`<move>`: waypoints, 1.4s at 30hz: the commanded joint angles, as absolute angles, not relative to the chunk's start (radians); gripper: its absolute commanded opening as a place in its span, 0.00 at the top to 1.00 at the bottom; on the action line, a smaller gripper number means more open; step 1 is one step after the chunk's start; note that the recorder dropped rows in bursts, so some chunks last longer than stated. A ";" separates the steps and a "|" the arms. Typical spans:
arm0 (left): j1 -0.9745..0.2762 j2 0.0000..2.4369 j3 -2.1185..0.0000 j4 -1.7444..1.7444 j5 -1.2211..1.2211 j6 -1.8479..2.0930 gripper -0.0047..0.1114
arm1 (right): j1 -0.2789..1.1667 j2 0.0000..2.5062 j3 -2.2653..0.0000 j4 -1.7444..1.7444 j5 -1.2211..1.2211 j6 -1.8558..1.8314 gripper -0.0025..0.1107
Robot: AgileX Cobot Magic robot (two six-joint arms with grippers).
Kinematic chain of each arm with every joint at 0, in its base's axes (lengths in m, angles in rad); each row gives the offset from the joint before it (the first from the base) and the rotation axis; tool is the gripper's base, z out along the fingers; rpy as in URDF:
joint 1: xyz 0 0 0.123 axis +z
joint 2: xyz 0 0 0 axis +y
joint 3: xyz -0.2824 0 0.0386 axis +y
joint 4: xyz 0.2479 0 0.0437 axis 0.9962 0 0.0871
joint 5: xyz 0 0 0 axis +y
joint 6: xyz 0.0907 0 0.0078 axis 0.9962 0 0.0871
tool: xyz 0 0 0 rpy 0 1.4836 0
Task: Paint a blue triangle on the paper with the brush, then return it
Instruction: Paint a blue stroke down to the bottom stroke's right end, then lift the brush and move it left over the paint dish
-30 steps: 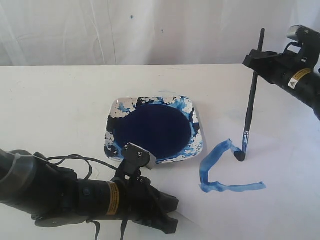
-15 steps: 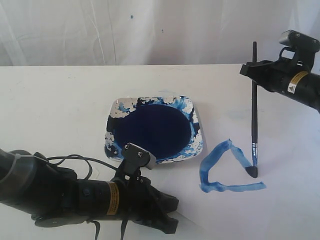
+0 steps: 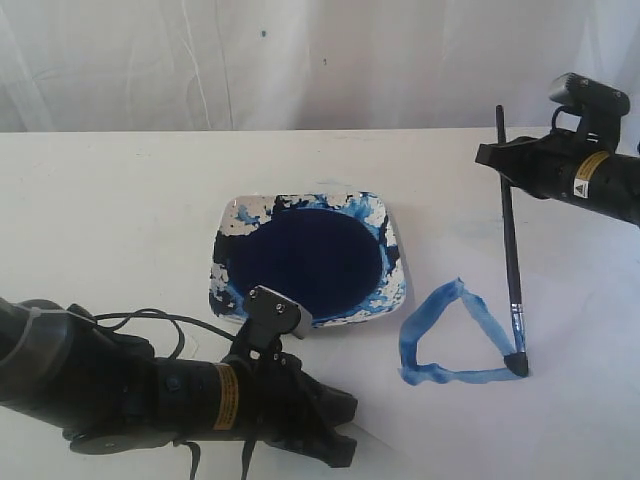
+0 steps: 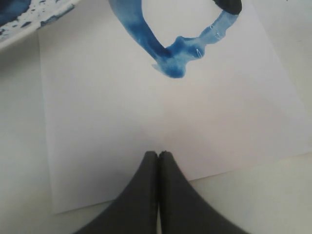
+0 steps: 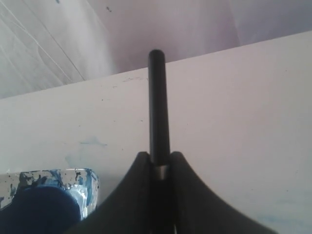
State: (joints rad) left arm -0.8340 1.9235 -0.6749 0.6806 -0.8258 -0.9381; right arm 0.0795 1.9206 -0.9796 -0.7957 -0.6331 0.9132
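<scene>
The blue triangle (image 3: 419, 327) lies on the paper (image 3: 480, 425) to the right of the dish, its three watery sides joined. My right gripper (image 3: 497, 156) is shut on the upper handle of the brush (image 3: 511, 240), which stands nearly upright. The brush tip touches the triangle's lower right corner. The right wrist view shows the black handle (image 5: 157, 97) rising from between the shut jaws of the right gripper (image 5: 157, 158). My left gripper (image 4: 158, 155) is shut and empty, held above the paper's (image 4: 146, 117) near edge, with a corner of the triangle (image 4: 171, 61) beyond it.
A square dish (image 3: 396, 243) with a paint-smeared rim holds a round navy pool of paint (image 3: 305, 260) at the table's middle, left of the triangle. My left arm and its cables lie along the front left. A white curtain hangs behind the table.
The brush tip has slid from near the triangle's top down to its lower right corner, leaving the right side painted. The right gripper drifted slightly left. The left arm has not moved.
</scene>
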 commanded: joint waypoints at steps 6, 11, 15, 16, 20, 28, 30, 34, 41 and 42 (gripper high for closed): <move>-0.839 1.933 -0.664 0.727 -0.732 -0.939 0.96 | 0.080 1.907 -0.975 -0.850 -0.627 0.949 0.98; -0.839 1.933 -0.664 0.727 -0.732 -0.939 0.96 | 0.080 1.875 -0.977 -0.844 -0.638 0.949 0.98; -0.839 1.933 -0.664 0.727 -0.732 -0.939 0.96 | 0.080 1.841 -0.977 -0.813 -0.688 0.949 0.98; -0.839 1.933 -0.664 0.727 -0.733 -0.939 0.96 | 0.080 1.830 -0.977 -0.797 -0.701 0.949 0.98; -0.839 1.933 -0.664 0.727 -0.735 -0.941 0.96 | 0.080 1.779 -0.977 -0.722 -0.748 0.949 0.98; -0.839 1.931 -0.664 0.711 -0.744 -0.941 0.96 | 0.080 1.686 -0.977 -0.621 -0.750 0.963 0.98; -0.839 1.919 -0.661 0.699 -0.751 -0.940 0.96 | 0.080 1.678 -0.975 -0.585 -0.748 0.965 0.98; -0.839 1.857 -0.633 0.634 -0.758 -0.877 0.96 | 0.080 1.685 -0.975 -0.451 -0.757 1.040 0.98; -0.839 1.693 -0.533 0.508 -0.758 -0.755 0.96 | 0.102 1.781 -0.975 -0.362 -0.949 1.190 0.98; -0.839 1.670 -0.516 0.494 -0.758 -0.739 0.96 | 0.115 1.805 -0.975 -0.329 -0.956 1.190 0.98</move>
State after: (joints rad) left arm -0.8340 1.7318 -0.5597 0.5419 -0.7657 -0.7889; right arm 0.0911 1.7516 -0.9796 -0.3895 -0.8984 1.1533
